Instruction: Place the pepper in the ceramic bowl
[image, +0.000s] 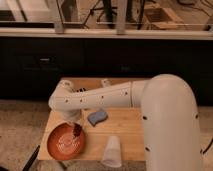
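The ceramic bowl is a wide orange-red dish at the front left of the wooden table. My white arm reaches in from the right, and my gripper points down over the bowl's right inner side. It is shut on the small dark red pepper, which hangs just above the inside of the bowl. The arm hides the upper part of the gripper.
A blue sponge lies right of the bowl. A white plastic cup stands upside down near the front edge. A small white object stands at the table's back. Dark cabinets stand behind the table.
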